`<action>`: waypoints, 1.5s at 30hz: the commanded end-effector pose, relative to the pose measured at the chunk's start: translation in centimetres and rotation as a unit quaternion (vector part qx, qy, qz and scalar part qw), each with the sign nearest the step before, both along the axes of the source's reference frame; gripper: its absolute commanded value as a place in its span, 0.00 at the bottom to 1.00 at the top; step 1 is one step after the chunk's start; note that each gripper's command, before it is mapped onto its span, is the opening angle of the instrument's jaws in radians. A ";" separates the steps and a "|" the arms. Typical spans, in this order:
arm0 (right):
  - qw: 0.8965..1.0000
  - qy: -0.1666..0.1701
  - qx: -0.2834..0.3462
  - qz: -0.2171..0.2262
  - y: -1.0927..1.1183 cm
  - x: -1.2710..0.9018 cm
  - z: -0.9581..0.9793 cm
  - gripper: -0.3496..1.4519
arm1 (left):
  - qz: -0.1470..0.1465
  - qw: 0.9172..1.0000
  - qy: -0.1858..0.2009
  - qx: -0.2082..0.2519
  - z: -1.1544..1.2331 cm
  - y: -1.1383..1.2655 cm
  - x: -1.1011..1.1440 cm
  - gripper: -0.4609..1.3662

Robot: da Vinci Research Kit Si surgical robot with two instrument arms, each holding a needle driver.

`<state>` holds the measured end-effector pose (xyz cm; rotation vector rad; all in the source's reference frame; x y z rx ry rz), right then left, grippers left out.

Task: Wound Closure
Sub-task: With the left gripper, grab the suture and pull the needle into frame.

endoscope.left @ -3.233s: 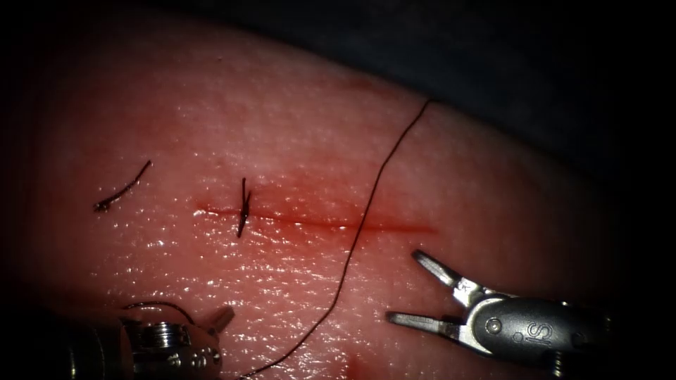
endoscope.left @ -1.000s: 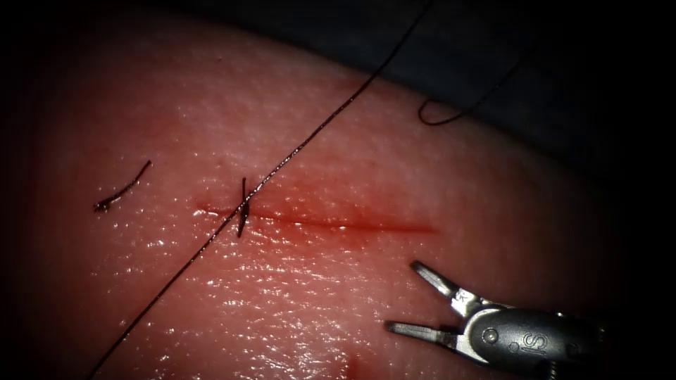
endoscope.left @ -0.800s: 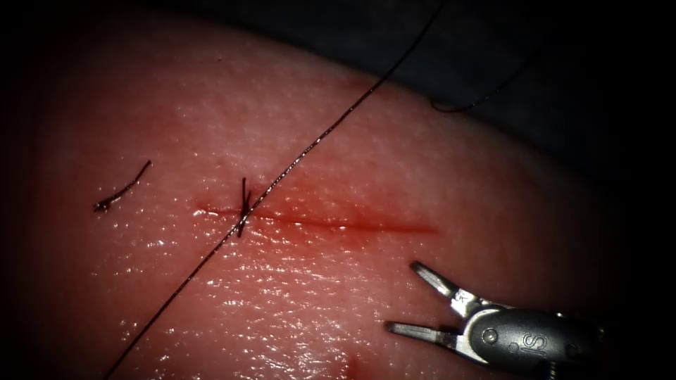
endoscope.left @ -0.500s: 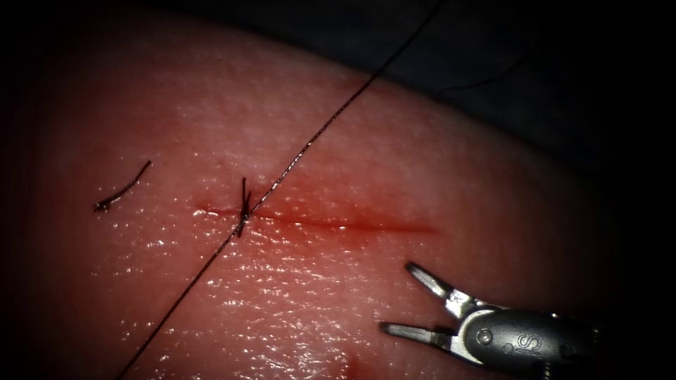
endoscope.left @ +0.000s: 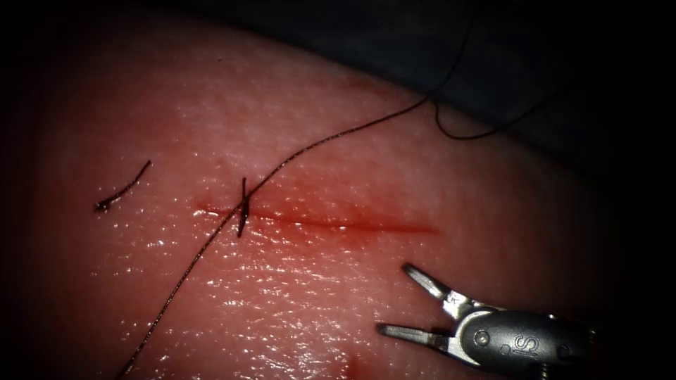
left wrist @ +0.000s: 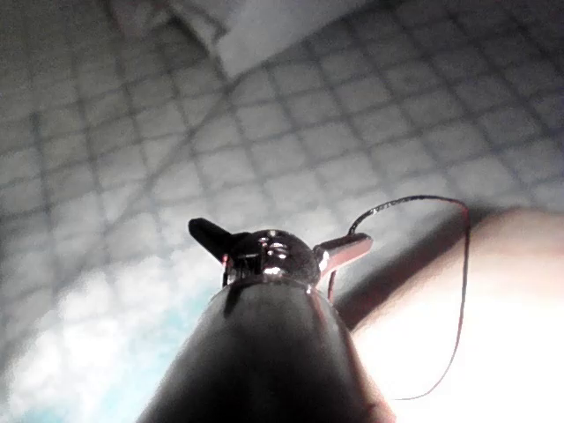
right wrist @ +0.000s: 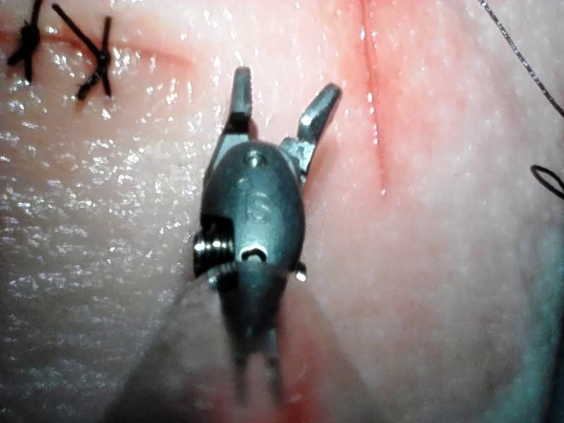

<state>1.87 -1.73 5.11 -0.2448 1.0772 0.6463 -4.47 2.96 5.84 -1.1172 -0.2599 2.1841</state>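
Your right tool [endoscope.left: 398, 299] sits below the cut [endoscope.left: 317, 222], jaws spread and holding nothing, well apart from the thread [endoscope.left: 211, 239]. That thread crosses the tissue [endoscope.left: 296, 141] over the stitch [endoscope.left: 243, 205]. Your left tool [left wrist: 278, 251] is off the tissue, jaws spread, thread [left wrist: 458, 264] arcing beside 1 jaw; whether it touches, you cannot tell.
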 end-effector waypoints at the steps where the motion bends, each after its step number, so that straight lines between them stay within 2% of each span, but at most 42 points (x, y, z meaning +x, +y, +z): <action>1: 1.000 0.000 0.000 0.000 0.00 0.00 0.01 0.60 | 0.006 1.000 -0.004 0.000 -0.02 -0.03 0.04 1.00; 3: 1.000 0.001 0.000 -0.001 -0.01 0.01 0.01 0.60 | 0.019 1.000 -0.003 -0.008 -0.09 -0.20 0.20 1.00; 9: 1.000 0.002 0.000 -0.001 -0.01 0.04 0.01 0.60 | 0.058 0.998 -0.005 -0.025 -0.12 -0.64 0.48 1.00; 11: 1.000 0.002 0.001 -0.002 -0.01 0.06 0.01 0.60 | 0.073 0.997 -0.008 -0.028 -0.13 -0.85 0.59 1.00; 19: 1.000 0.003 0.001 -0.002 0.00 0.07 0.00 0.60 | 0.105 0.994 -0.021 -0.028 -0.19 -1.43 0.97 1.00; 22: 1.000 0.001 0.003 -0.001 0.04 0.09 0.00 0.60 | 0.103 0.994 -0.009 -0.038 -0.21 -1.56 1.06 0.99; 25: 1.000 -0.001 0.008 -0.001 0.12 0.16 0.00 0.60 | 0.088 0.995 0.007 -0.042 -0.22 -1.61 1.08 0.97; 31: 1.000 0.002 0.014 -0.001 0.14 0.30 -0.01 0.58 | 0.082 0.996 0.010 -0.039 -0.25 -1.58 1.02 0.99; 35: 1.000 -0.007 0.025 -0.005 0.11 0.37 0.06 0.55 | 0.071 0.997 0.017 -0.040 -0.30 -1.53 1.02 0.98; 39: 0.999 -0.015 0.028 0.003 0.19 0.47 0.17 0.55 | 0.053 0.997 0.026 -0.042 -0.39 -1.53 1.03 0.95; 45: 0.999 -0.013 0.030 0.002 0.32 0.58 0.24 0.55 | 0.073 0.996 0.005 -0.050 -0.59 -1.78 1.14 0.99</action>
